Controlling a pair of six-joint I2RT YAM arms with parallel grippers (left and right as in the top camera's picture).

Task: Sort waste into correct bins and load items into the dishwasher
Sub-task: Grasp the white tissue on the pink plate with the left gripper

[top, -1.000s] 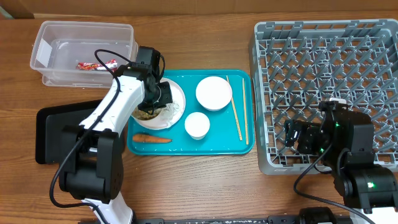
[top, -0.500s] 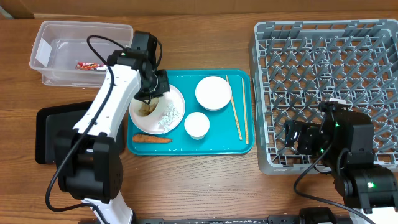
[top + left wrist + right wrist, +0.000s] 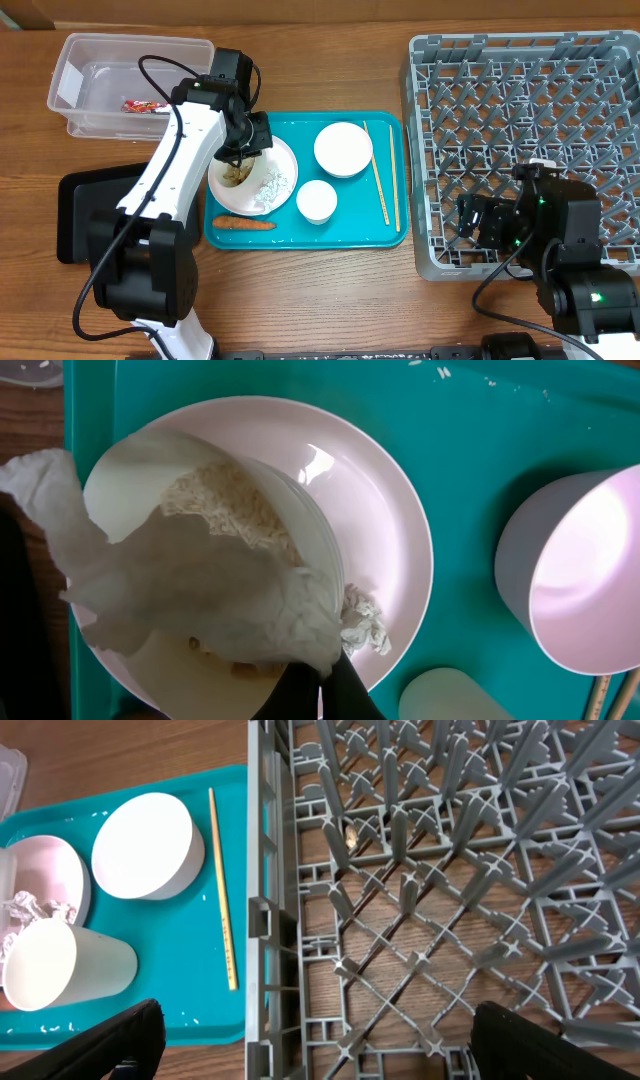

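Done: wrapper [image 3: 145, 105] sits in the tub [image 3: 130, 40], up-left of the left tool [image 3: 320, 678]. Left tool is clamped on a white tissue over the rice bowl [image 3: 230, 510], tilted on the plate [image 3: 390, 530]. Right tool [image 3: 310, 1045] is spread wide; the rack [image 3: 262, 920] beneath it is unloaded. Pending: rice, foil [image 3: 362, 630] beside the left tool, carrot [image 3: 243, 224], two bowls [image 3: 343, 149], chopsticks [image 3: 381, 190], plate.

This seems to be a robot laboratory arranged as a practice kitchen, not a real home. A plain wooden surface [image 3: 330, 290] carries a grey dish rack [image 3: 520, 100] on the right of the frame, a teal tray [image 3: 350, 225] with white dishes [image 3: 343, 150] in the middle and a clear tub [image 3: 135, 42] at the upper left. Two cabled robot arms, a white one [image 3: 175, 170] and a black one [image 3: 575, 250], stand at the lower edge.
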